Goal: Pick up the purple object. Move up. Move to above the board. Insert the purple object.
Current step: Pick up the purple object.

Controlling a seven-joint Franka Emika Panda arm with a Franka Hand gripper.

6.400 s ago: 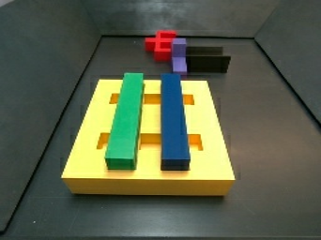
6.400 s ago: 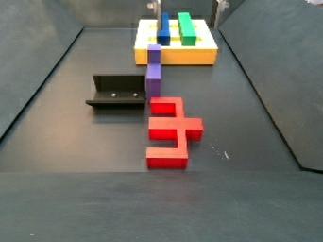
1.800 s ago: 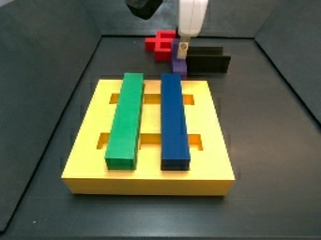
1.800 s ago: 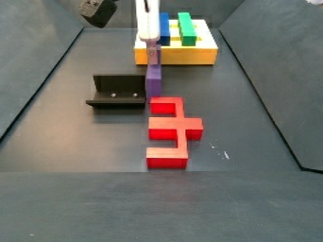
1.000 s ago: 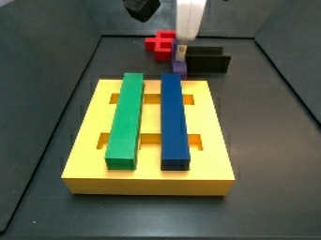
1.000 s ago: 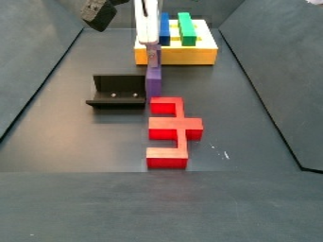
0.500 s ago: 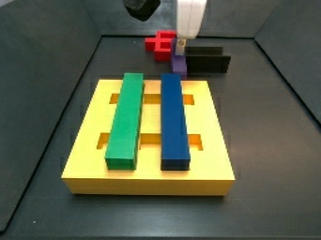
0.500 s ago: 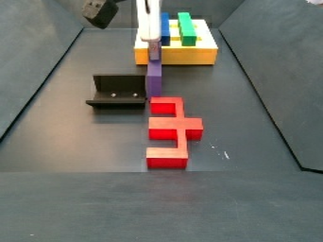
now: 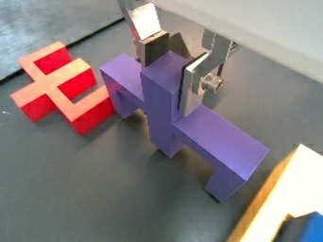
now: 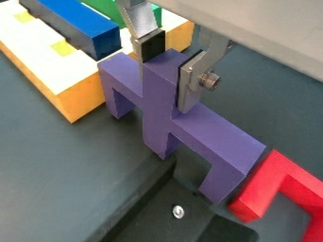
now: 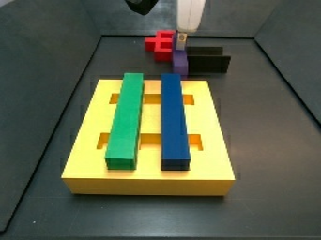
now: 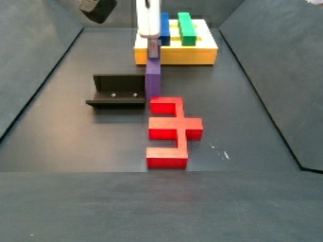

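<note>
The purple object (image 9: 209, 142) is a comb-shaped block that stands on the dark floor between the red piece and the board; it also shows in the wrist view (image 10: 202, 142) and both side views (image 11: 179, 64) (image 12: 153, 76). My gripper (image 9: 175, 71) hangs straight down over it, and its silver fingers (image 9: 197, 80) are pressed against the two sides of the middle prong (image 10: 171, 68). In both side views the gripper (image 11: 182, 39) (image 12: 151, 40) sits at the object's top. The yellow board (image 11: 88, 150) (image 12: 177, 55) lies on the floor a short way from the purple object.
A green bar (image 11: 126, 117) and a long dark-blue bar (image 11: 175, 122) lie across the board's slots. A red cross-shaped piece (image 12: 168, 132) lies on the floor beyond the purple object. The dark fixture (image 12: 116, 92) stands right beside the purple object. Grey walls enclose the floor.
The gripper, absent at first, has come down onto the purple object and stands on its middle prong. Over the last second the gripper and object shift only very slightly.
</note>
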